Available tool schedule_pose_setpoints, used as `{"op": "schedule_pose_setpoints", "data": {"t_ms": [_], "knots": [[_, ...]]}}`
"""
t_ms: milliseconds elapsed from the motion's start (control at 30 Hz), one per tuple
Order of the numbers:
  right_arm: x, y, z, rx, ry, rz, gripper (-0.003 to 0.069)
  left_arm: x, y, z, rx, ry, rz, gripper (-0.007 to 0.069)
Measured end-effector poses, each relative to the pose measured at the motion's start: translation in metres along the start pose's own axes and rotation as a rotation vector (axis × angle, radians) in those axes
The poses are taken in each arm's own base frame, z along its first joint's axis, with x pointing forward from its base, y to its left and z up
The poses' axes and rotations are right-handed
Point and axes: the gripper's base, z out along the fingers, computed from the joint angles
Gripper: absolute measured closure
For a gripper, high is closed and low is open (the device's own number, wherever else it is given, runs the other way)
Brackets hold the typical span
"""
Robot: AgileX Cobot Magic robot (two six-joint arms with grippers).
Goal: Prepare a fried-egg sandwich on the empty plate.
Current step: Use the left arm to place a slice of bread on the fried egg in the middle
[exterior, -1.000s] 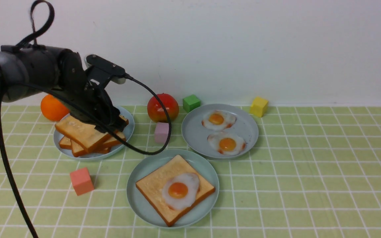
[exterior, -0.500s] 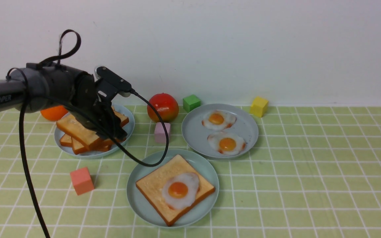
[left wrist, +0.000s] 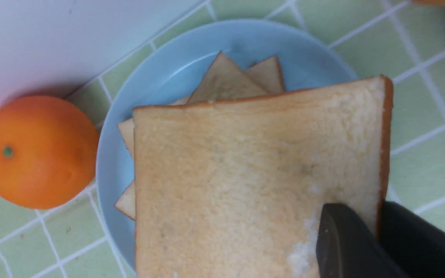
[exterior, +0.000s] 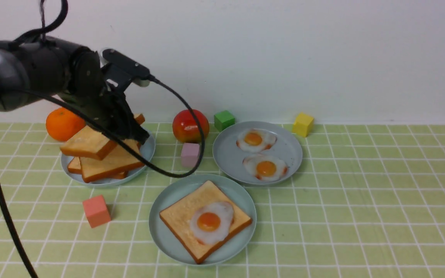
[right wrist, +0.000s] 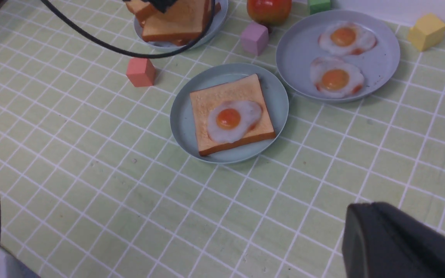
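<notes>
Fried-egg sandwich [exterior: 205, 222], egg uppermost, sits on the mint-green plate [exterior: 160, 235]. Left gripper [exterior: 134, 136] clamps a toast slice [exterior: 85, 143]; right gripper [right wrist: 388, 239] is closed.

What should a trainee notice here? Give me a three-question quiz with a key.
1. True or false: the left arm's jaws grip a toast slice.
2. What lies on the toast on the mint-green plate? A. a fried egg B. a cheese slice C. a lettuce leaf
3. How many eggs lie on the grey-blue plate beside the yellow cube?
Key: 1 true; 2 A; 3 two.
</notes>
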Motion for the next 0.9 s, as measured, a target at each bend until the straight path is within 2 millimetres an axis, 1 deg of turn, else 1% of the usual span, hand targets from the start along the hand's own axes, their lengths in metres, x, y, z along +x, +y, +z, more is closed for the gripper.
{"op": "schedule_pose_setpoints", "data": {"t_ms": [67,100,167,267,300,367,433,467,500,533,700,800,900], "knots": [[0.001,0.0,0.0,-0.001,0.008,0.0,0.0643,-0.005,-0.026,-0.02,0.033,-0.032,0.031,0.054],[0.001,0.0,0.0,-0.001,0.013,0.0,0.0643,-0.004,-0.044,-0.034,0.057,-0.05,0.05,0.054],[0.002,0.0,0.0,-0.002,0.018,0.0,0.0641,0.003,-0.074,-0.045,0.099,-0.051,0.068,0.054],[0.002,0.0,0.0,-0.002,0.018,0.0,0.0638,0.021,-0.117,-0.05,0.151,-0.019,0.125,0.054],[0.002,0.0,0.0,-0.002,0.018,0.0,0.0637,0.025,-0.125,-0.049,0.157,-0.012,0.139,0.054],[0.002,0.0,0.0,-0.002,0.019,0.0,0.0637,0.037,-0.148,-0.046,0.175,-0.01,0.198,0.054],[0.002,0.0,0.0,-0.003,0.019,0.001,0.0637,0.04,-0.157,-0.044,0.183,-0.014,0.225,0.054],[0.002,0.001,0.0,-0.006,0.018,0.002,0.0637,0.041,-0.167,-0.041,0.191,-0.026,0.244,0.054],[0.002,0.001,0.0,-0.007,0.018,0.003,0.0637,0.041,-0.168,-0.04,0.191,-0.027,0.248,0.054],[0.002,0.002,0.0,-0.017,0.017,0.009,0.0634,0.041,-0.174,-0.035,0.198,-0.039,0.25,0.054],[0.002,0.003,0.0,-0.034,0.026,0.018,0.0631,0.042,-0.182,-0.018,0.208,-0.045,0.26,0.054],[0.004,0.004,0.0,-0.04,0.046,0.02,0.0629,0.043,-0.186,-0.012,0.216,-0.047,0.265,0.054],[0.005,0.004,0.0,-0.048,0.055,0.024,0.0628,0.041,-0.189,-0.01,0.224,-0.069,0.266,0.054]]}}
